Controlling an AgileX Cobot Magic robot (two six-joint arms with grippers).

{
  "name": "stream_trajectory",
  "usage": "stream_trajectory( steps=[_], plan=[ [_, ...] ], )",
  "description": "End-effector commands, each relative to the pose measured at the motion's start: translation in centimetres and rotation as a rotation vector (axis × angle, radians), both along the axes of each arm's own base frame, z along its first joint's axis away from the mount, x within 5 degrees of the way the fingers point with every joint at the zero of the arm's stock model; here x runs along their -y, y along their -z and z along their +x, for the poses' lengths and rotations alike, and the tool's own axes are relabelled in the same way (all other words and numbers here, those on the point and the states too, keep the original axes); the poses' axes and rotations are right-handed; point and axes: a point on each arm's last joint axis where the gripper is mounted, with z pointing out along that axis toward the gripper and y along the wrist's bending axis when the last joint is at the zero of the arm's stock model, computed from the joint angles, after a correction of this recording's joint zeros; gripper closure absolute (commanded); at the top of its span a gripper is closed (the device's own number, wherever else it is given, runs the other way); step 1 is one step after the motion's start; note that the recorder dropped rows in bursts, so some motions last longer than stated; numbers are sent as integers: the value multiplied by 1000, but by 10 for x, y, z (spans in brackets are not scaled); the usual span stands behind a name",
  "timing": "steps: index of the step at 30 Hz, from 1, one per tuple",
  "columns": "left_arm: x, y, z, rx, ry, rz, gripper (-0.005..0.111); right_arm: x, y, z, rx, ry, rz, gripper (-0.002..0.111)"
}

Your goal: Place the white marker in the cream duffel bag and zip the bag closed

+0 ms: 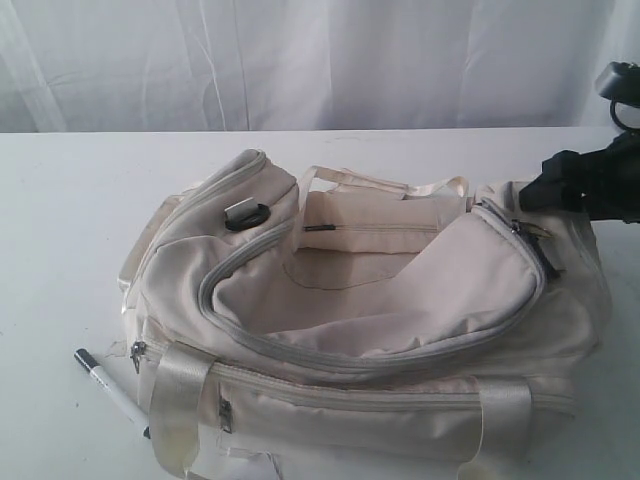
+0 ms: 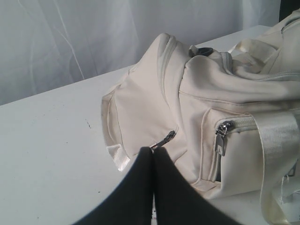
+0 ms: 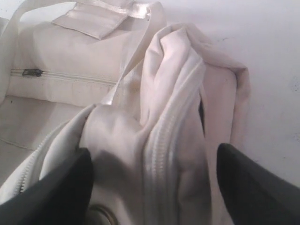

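A white desk [image 1: 60, 200] runs back to a pale curtain [image 1: 300, 60].

Nearest in the exterior view, the marker [image 1: 112, 388] lies flat on the desk off the bag's front left corner. Its black cap points away from the bag, and its other end runs up to the front handle [image 1: 178, 405]; whether they touch I cannot tell. It looks light and stiff, with a smooth round barrel likely to roll or slip. The best hold is probably across the bare mid-barrel, clear of the handle.

Behind it the bag [image 1: 400, 300] slumps soft and floppy, with its top flap unzipped and thrown open.

The left tool [image 2: 152, 152] is pressed fully together and holds nothing. It sits high by the bag's end pocket, just short of the zip pull [image 2: 164, 139]. The marker does not show in its wrist view, and the exterior view does not show this tool. The marker probably lies near it, toward the bag's front.

At the bag's far end, well apart from the marker, the right tool [image 3: 154, 150] is spread wide. It straddles a bunched ridge of fabric and zipper without gripping it.
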Motion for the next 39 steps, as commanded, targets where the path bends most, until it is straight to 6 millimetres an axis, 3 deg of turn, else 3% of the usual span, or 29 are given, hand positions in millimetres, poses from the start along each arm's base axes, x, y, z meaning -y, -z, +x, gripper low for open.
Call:
stream_trajectory(
  steps=[1,8,13,22,32,37,39],
  plan=[
    [0,1,0,0,-2,1,103,1,-2,3,27,-8,27,52],
    [0,1,0,0,-2,1,103,-1,-3,3,21,-14,47,84],
    [0,1,0,0,-2,1,103,-1,-3,3,23,-12,45,98],
    [0,-3,0,32,-5,-48,103,1,-3,4,35,4,33,101],
    [0,-26,-1,90,23,-585,103,1,-3,5,37,16,39,101],
    [0,-30,-2,70,46,-740,103,1,-3,5,38,17,42,101],
    [1,-24,-1,-5,30,-714,104,1,-4,5,39,19,44,101]
  ],
)
